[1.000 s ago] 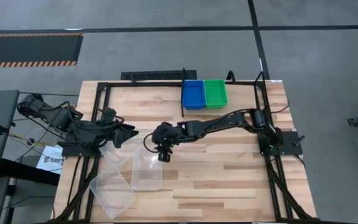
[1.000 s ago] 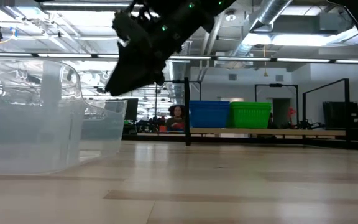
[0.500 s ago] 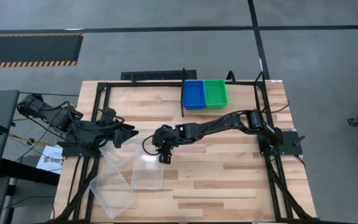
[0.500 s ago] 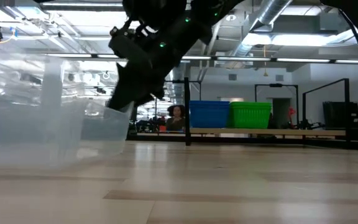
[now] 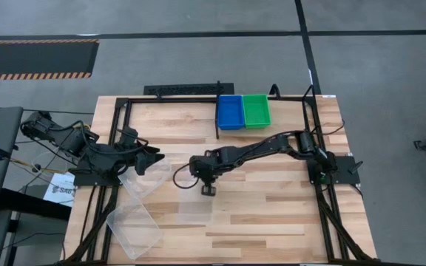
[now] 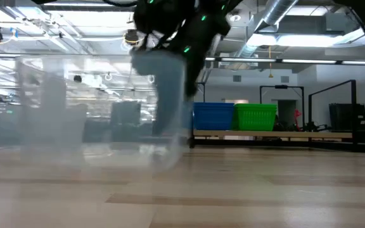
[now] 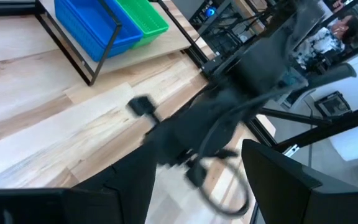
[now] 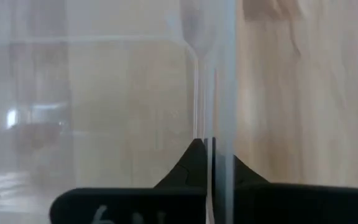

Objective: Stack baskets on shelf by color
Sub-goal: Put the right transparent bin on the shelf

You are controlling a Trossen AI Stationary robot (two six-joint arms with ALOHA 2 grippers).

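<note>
A clear, see-through, shallow rectangular plastic basket (image 5: 193, 207) is gripped by one wall in the right gripper (image 5: 208, 186), whose two dark fingers are pinched closed on the thin plastic, one on each side, as is seen in the right wrist view. The basket is seen near the middle of the light plank table (image 5: 272, 207), a little toward its front edge, and from the low camera it appears smeared and partly tipped up, so it is judged to be in mid-lift. Its long axis cannot be told with certainty because of the blur.

The light-wood shelf framed in black rails (image 5: 281, 118) lies at the table's back edge, toward the back right corner. On it a blue rectangular plastic basket (image 5: 229, 111) and a green rectangular plastic basket (image 5: 257, 110) are set side by side, touching, blue on the left. From the held basket the shelf lies toward the back edge and slightly to the right, well apart. The right arm is clearly the nearer one to it.

The left gripper (image 5: 151, 160) is held partly open and empty near the table's left edge. Two more clear plastic baskets lie near the front left corner: one (image 5: 140, 184) just beside the left gripper, the other (image 5: 133, 229) closer to the front edge.
</note>
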